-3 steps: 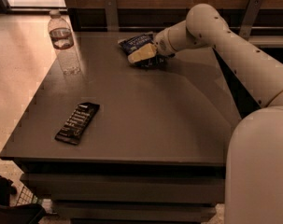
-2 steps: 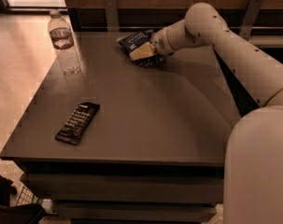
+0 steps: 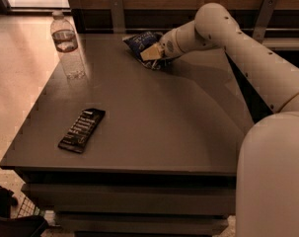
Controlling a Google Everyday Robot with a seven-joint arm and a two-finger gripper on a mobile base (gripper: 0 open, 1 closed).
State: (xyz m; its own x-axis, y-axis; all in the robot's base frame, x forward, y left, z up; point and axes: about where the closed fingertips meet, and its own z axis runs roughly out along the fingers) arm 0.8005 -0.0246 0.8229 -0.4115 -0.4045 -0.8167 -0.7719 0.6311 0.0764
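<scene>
My gripper [image 3: 154, 53] is at the far side of the dark table [image 3: 154, 117], reaching from the right. It is down on a blue chip bag [image 3: 141, 42], which lies crumpled near the table's back edge. The gripper touches the bag's right end. A clear plastic water bottle [image 3: 66, 44] stands upright at the back left corner. A dark snack bar [image 3: 82, 129] in a black wrapper lies flat near the front left.
The white arm [image 3: 247, 58] stretches across the table's right side, and the robot's body [image 3: 272, 177] fills the lower right. A wooden wall with metal brackets [image 3: 117, 14] runs behind the table. Light floor lies to the left.
The gripper and the chip bag have barely moved. The bottle and snack bar have stayed put.
</scene>
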